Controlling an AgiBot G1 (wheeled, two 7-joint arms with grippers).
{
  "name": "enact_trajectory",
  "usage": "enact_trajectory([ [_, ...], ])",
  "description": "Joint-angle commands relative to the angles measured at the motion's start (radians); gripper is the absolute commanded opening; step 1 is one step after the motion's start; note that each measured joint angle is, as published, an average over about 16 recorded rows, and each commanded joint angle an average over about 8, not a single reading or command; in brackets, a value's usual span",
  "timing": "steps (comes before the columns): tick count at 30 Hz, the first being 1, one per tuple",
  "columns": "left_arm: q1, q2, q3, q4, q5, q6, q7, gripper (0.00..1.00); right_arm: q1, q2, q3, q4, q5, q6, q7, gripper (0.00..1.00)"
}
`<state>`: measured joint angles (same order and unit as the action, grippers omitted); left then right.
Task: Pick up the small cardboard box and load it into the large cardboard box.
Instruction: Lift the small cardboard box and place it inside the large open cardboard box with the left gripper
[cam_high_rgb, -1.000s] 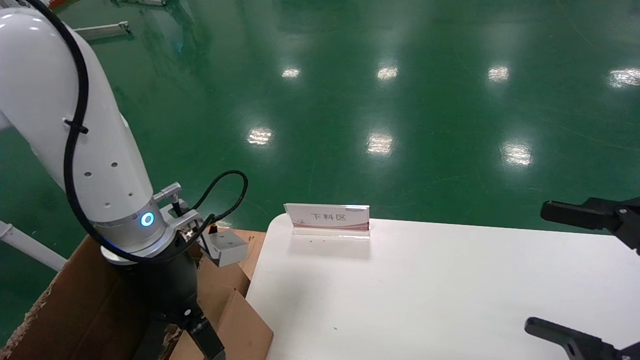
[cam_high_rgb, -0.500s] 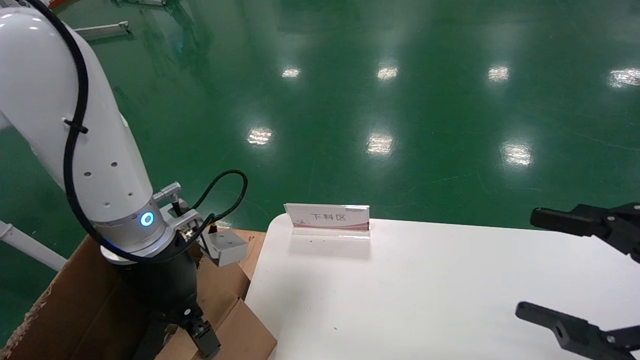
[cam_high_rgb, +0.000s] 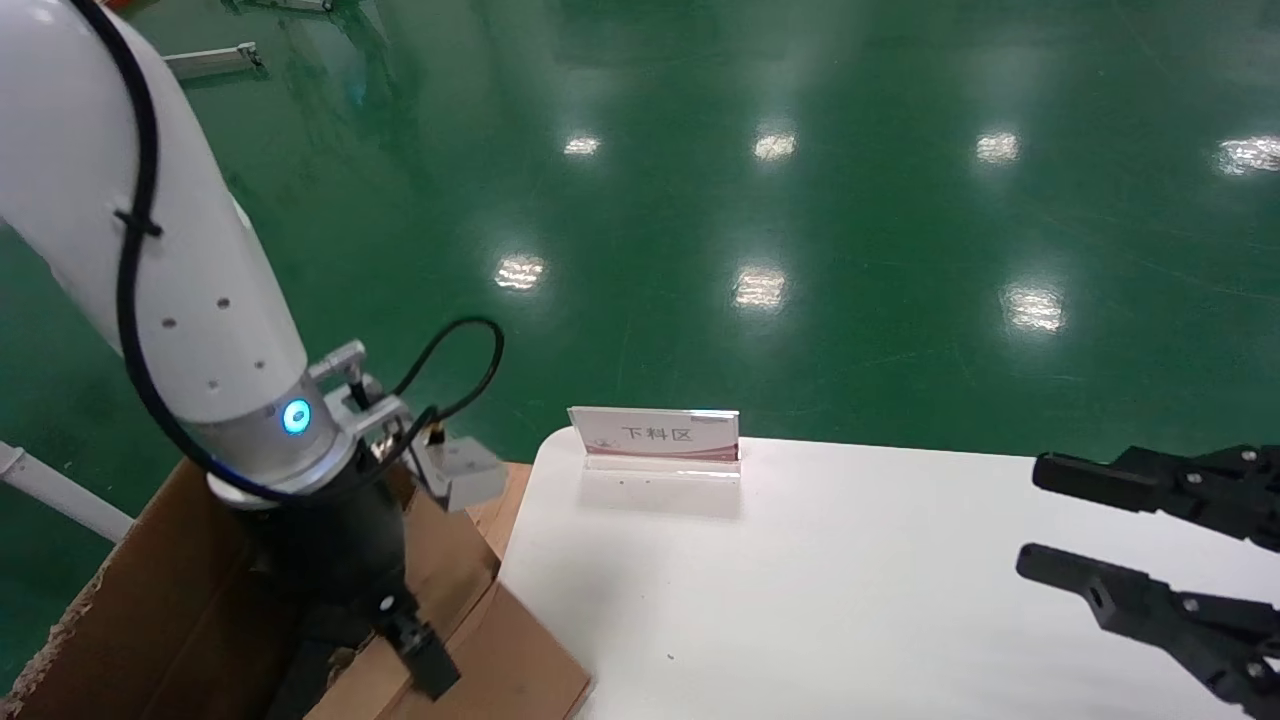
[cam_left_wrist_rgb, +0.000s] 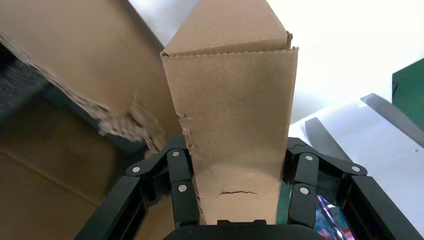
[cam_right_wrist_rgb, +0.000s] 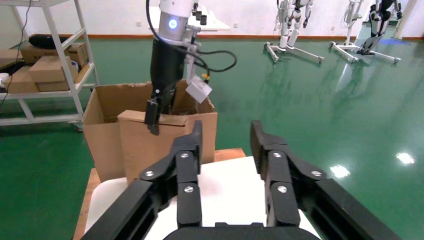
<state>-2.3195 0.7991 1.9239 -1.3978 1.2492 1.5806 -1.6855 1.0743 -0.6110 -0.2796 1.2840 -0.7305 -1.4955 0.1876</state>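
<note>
Small cardboard box sits clamped in your left gripper, its long axis running out from the jaws, at the large cardboard box off the table's left edge. Your right gripper hangs spread, holding nothing, over the right edge.

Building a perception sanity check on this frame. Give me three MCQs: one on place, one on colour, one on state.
1. Where is the left gripper?
A. parked at the robot's side
B. at the large cardboard box
C. on a shelf

2. What colour is the floor?
A. grey
B. green
C. blue

3. What state is the right gripper in?
A. open, empty
B. shut on a box
C. shut, empty

Answers:
1. B: the small cardboard box stands between the gripper's fingers.
2. B: glossy green fills the head view.
3. A: the fingers are spread above the white table, with nothing between them.
</note>
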Motion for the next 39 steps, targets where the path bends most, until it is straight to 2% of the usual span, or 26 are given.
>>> enact_trajectory([
  [1, -0.015, 0.0, -0.013, 0.003, 0.002, 0.007, 0.008, 0.0, 0.0, 0.0, 0.0, 0.0, 0.0, 0.0, 0.0, 1.0],
  [9, -0.152, -0.04, -0.114, 0.045, 0.025, 0.051, 0.061, 0.0, 0.0, 0.0, 0.0, 0.0, 0.0, 0.0, 0.0, 1.0],
  [17, -0.28, -0.074, -0.23, 0.087, 0.098, 0.114, 0.076, 0.0, 0.0, 0.0, 0.0, 0.0, 0.0, 0.0, 0.0, 1.0],
  [24, -0.341, -0.063, -0.253, 0.102, 0.152, 0.139, 0.062, 0.0, 0.0, 0.0, 0.0, 0.0, 0.0, 0.0, 0.0, 1.0],
  [28, -0.381, -0.041, -0.216, 0.107, 0.17, 0.146, 0.052, 0.0, 0.0, 0.0, 0.0, 0.0, 0.0, 0.0, 0.0, 1.0],
  [32, -0.454, -0.009, -0.133, 0.112, 0.161, 0.15, 0.043, 0.0, 0.0, 0.0, 0.0, 0.0, 0.0, 0.0, 0.0, 1.0],
  [39, -0.652, 0.101, 0.165, 0.112, 0.048, 0.156, 0.025, 0.0, 0.0, 0.0, 0.0, 0.0, 0.0, 0.0, 0.0, 1.0],
])
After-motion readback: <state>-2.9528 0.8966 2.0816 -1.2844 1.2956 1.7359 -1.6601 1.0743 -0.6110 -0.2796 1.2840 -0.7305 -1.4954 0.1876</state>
